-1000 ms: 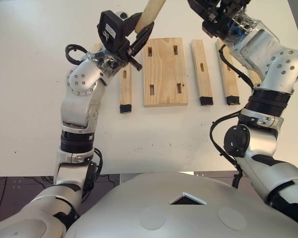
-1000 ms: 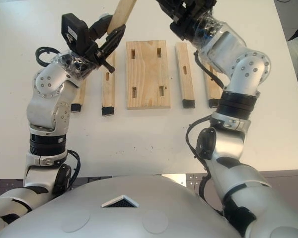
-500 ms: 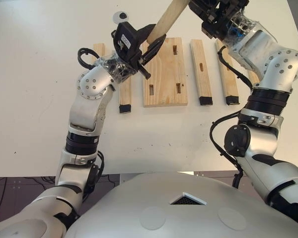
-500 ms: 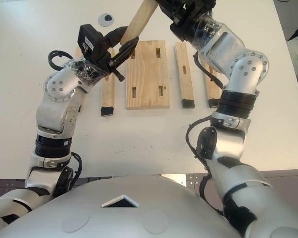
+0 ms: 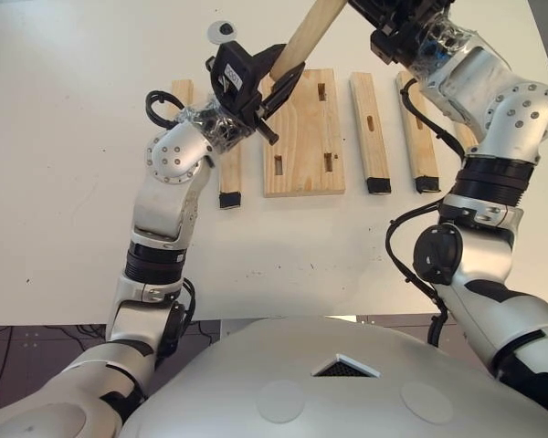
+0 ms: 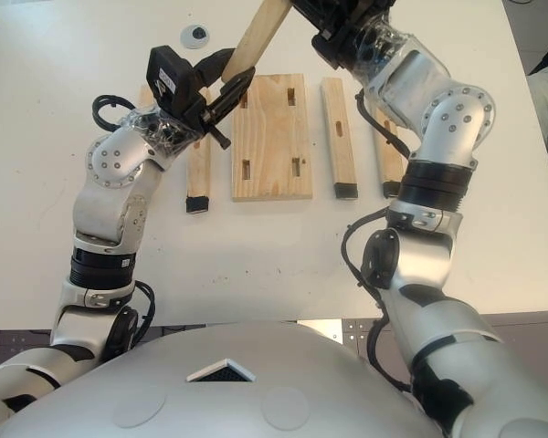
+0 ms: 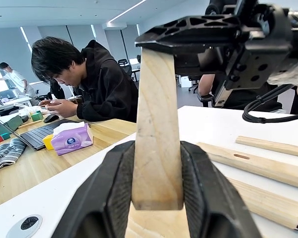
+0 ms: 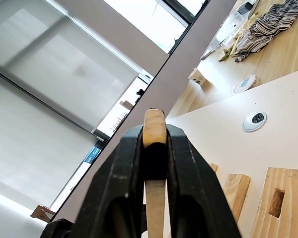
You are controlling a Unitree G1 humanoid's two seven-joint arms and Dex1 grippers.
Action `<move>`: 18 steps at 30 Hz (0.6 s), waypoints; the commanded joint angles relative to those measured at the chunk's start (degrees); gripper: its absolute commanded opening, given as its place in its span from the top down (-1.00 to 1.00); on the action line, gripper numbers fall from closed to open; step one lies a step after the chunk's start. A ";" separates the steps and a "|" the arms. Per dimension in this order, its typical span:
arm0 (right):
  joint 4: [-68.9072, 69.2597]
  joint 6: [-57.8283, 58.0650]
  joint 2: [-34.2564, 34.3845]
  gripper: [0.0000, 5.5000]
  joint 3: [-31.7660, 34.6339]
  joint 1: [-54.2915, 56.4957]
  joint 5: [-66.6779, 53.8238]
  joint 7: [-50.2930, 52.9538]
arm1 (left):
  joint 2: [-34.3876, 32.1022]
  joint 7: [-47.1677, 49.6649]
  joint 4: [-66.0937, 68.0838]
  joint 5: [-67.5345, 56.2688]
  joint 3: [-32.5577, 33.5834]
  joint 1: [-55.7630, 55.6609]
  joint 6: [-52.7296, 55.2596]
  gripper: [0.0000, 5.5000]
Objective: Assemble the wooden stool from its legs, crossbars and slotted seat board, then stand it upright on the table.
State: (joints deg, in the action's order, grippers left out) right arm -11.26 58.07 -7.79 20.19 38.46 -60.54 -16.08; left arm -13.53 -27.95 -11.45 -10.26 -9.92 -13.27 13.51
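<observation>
Clamping one slanted wooden piece (image 5: 303, 38) over the seat board (image 5: 301, 137): left tool (image 7: 157, 153) low, right tool (image 8: 154, 134) high, elbows bent.

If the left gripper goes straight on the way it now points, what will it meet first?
Probably the right gripper, which clamps the far end of the same wooden piece that the left gripper holds.
</observation>
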 commanded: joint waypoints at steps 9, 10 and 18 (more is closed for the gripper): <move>-7.09 -15.75 -2.56 0.85 7.51 3.30 9.39 10.48 | -0.71 0.00 4.49 5.31 -4.73 0.20 0.93 0.27; -6.60 -17.37 -4.17 0.85 8.50 1.44 11.13 11.31 | -1.08 -0.26 4.71 5.91 -5.40 0.73 1.31 0.27; 3.02 -13.62 -5.36 0.85 9.71 -11.55 11.98 14.26 | -1.74 1.36 3.65 6.30 -3.17 2.75 2.36 0.27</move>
State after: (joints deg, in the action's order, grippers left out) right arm -10.52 42.78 -14.12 29.28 28.37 -47.18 -3.30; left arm -14.83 -26.98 -7.41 -4.02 -14.24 -11.07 15.00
